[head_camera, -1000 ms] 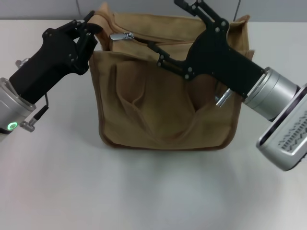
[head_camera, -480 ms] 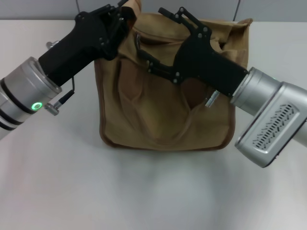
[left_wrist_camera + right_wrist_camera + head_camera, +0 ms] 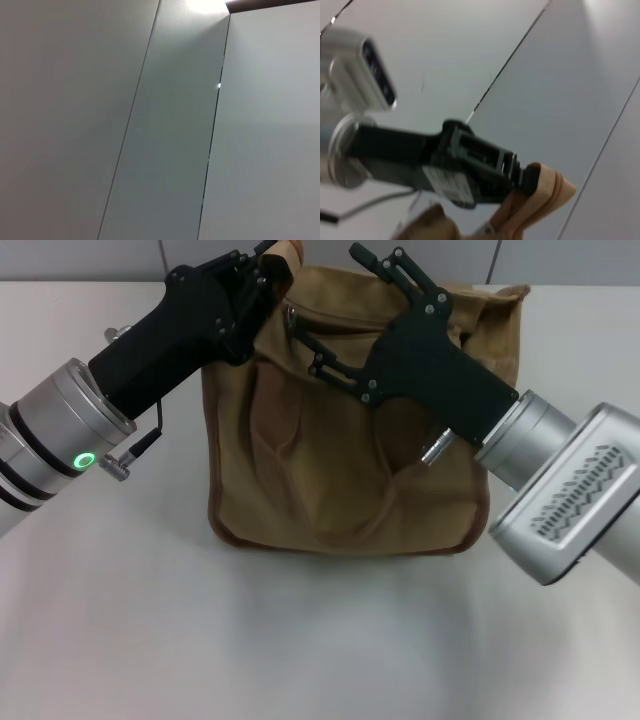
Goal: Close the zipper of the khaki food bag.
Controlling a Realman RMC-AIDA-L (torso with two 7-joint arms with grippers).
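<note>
On the table [image 3: 120, 640], the bag [image 3: 330, 490] stands upright near the middle, its top edge running left to right across the head view, and the zipper [image 3: 291, 318] follows that same long axis; only a short stretch of it shows near the bag's upper left corner, the rest hidden behind the right arm. I can make out the slider just right of the left gripper. The left gripper [image 3: 268, 262] reaches in from the left, its forearm slanting upward toward the bag's upper left corner, and it is pinching a fold of the tan fabric there; the right wrist view shows the same thing, the left gripper [image 3: 527, 179] pressed together on a bunched corner of cloth. The right gripper [image 3: 325, 302] comes in from the right, its arm angled across the bag's front toward the top opening, with its fingers spread wide, one above the bag's rim and one lower against the front, touching nothing that I can see. The right gripper lies nearer the visible zipper, just to its right, so I judge it must shift left along the track to reach the pull, then draw it rightward while the left gripper anchors the corner.
</note>
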